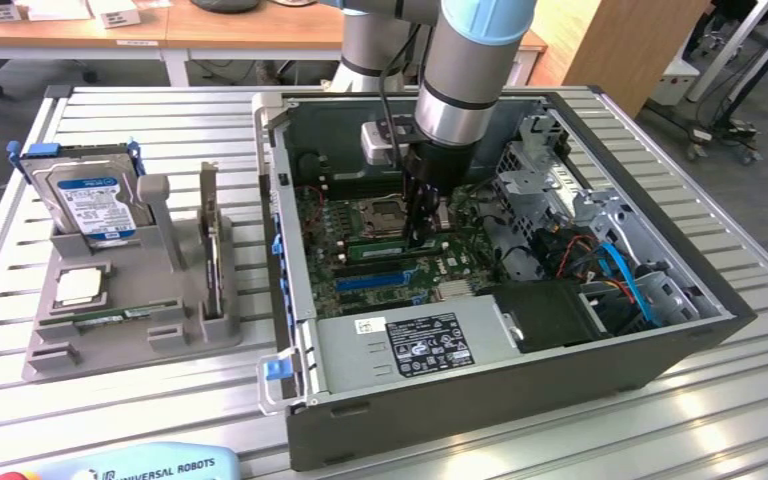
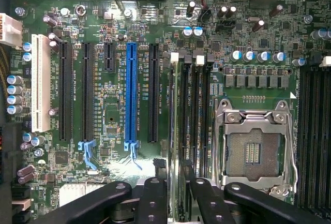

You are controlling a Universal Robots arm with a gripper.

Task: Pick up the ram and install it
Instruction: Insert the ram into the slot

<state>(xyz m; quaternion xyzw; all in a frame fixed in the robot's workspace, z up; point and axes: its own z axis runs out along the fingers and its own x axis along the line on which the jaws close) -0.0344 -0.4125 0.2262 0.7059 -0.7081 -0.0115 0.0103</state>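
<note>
The ram (image 2: 176,105) stands edge-on in a black memory slot between the white end clips, beside the CPU socket (image 2: 256,146). My gripper (image 2: 176,195) straddles one end of it, with a black finger (image 2: 154,193) on each side and a slim gap to the stick, so the jaws are open. In the exterior view, the gripper (image 1: 424,232) reaches down into the open computer case. There the ram (image 1: 377,243) shows as a thin green strip on the motherboard, just by the fingertips.
A long blue slot (image 2: 131,94) and several black card slots run parallel to the ram. The case walls (image 1: 277,200), the power supply (image 1: 411,345) and cables (image 1: 624,270) crowd the arm. A grey holder (image 1: 131,335) with a hard drive (image 1: 91,200) stands on the exterior view's left.
</note>
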